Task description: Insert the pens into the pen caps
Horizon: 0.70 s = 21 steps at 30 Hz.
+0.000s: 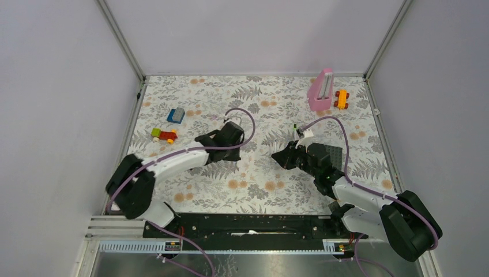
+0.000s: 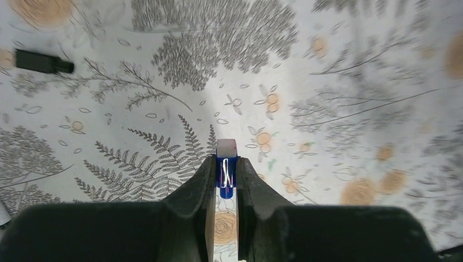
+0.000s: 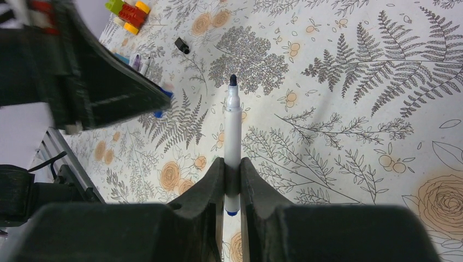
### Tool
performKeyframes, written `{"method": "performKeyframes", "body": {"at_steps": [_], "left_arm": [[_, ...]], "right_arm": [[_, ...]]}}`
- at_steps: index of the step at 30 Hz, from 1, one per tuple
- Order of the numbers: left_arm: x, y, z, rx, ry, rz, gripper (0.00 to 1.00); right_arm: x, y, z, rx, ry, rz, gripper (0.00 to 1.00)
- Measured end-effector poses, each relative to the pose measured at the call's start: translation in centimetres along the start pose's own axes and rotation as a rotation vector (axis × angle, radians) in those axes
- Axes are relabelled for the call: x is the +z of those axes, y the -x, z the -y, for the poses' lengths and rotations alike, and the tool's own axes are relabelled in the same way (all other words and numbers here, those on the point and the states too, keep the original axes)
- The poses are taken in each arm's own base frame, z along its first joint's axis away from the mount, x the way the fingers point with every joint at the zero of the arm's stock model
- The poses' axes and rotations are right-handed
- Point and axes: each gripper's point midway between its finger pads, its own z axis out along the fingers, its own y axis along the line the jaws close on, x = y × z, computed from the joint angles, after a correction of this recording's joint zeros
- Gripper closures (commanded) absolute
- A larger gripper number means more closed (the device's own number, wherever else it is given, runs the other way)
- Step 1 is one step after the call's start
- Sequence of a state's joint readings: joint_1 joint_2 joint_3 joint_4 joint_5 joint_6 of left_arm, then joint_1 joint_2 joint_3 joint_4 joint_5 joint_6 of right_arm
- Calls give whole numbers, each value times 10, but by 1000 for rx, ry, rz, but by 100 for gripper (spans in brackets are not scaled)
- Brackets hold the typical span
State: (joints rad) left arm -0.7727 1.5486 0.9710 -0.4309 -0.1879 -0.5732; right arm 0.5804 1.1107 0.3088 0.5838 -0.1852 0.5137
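My left gripper [image 2: 227, 161] is shut on the blue pen cap [image 2: 227, 173], held a little above the floral mat; a pale end of the cap [image 2: 227, 147] sticks out past the fingertips. My right gripper [image 3: 232, 164] is shut on a white pen [image 3: 233, 128], whose dark tip [image 3: 233, 80] points away from me. In the top view the left gripper [image 1: 226, 141] and the right gripper [image 1: 284, 157] face each other over the mat's middle, a gap apart. The black pen cap [image 2: 42, 61] lies on the mat, far left. Two more pens [image 3: 141, 63] lie partly behind the left gripper [image 3: 109, 82].
A pink block [image 1: 320, 89] with an orange and yellow toy [image 1: 342, 98] stands at the back right. A blue-grey brick [image 1: 176, 115] and a red, yellow and green toy [image 1: 164, 135] lie at the back left. Grey walls close in the mat [image 1: 254, 184].
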Motion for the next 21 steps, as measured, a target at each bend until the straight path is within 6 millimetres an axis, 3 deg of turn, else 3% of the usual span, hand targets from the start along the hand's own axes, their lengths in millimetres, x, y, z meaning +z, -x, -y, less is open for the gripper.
{"method": "performKeyframes", "body": {"at_steps": [4, 8, 16, 21], "left_arm": [[-37, 35, 9, -41, -79, 171, 100], [-61, 60, 12, -72, -118, 293, 100], [-97, 90, 10, -141, -167, 475, 100], [-103, 99, 10, -180, -191, 530, 100]], "right_arm": [[0, 1, -1, 0, 4, 6, 100], [-1, -1, 0, 3, 4, 5, 100], [-2, -2, -3, 2, 21, 3, 100], [-2, 0, -4, 0, 27, 10, 100]]}}
